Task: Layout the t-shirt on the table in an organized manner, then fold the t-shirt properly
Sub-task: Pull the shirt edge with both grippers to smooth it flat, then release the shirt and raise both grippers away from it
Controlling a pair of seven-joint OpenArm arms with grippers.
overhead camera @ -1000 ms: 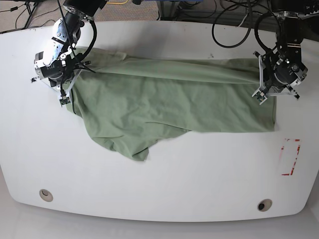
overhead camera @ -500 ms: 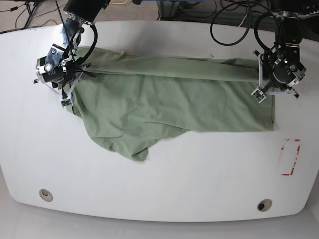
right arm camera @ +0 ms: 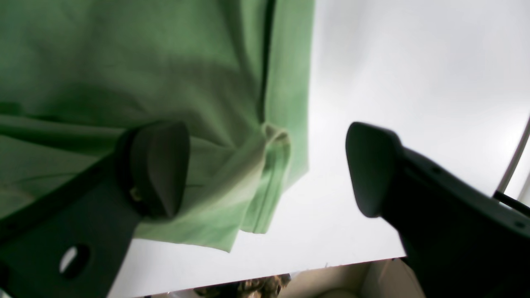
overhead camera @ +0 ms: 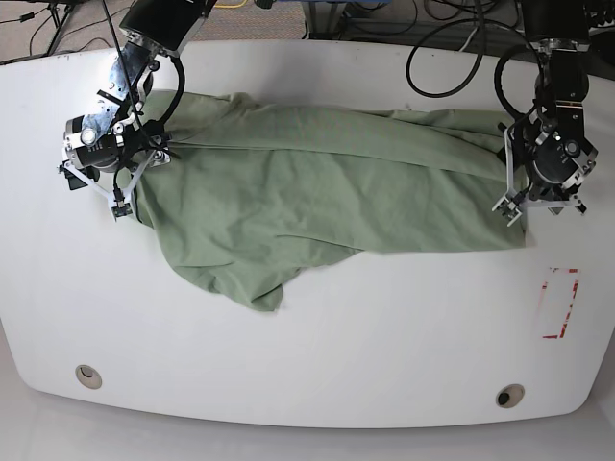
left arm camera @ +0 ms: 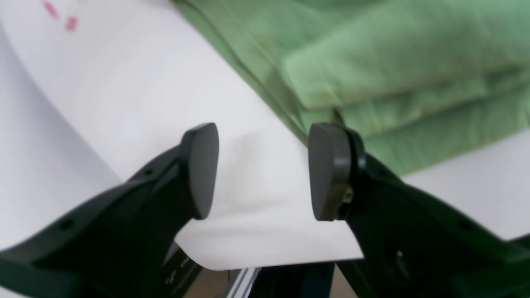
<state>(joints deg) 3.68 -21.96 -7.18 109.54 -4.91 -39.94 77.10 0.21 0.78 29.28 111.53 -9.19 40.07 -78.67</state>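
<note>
The plain sage-green knit t-shirt (overhead camera: 317, 182) lies spread across the far half of the big white smooth worktop (overhead camera: 307, 355), rumpled, with one flap hanging toward the near edge. My left hand (left arm camera: 263, 171) stands with its fingers wide apart and nothing between them; the shirt's folded edge lies just beside one fingertip (left arm camera: 329, 171). My right hand (right arm camera: 265, 169) is spread wide too, over a bunched corner of the cloth, gripping nothing. A small red-outlined rectangle mark (overhead camera: 560, 303) sits apart from the shirt.
</note>
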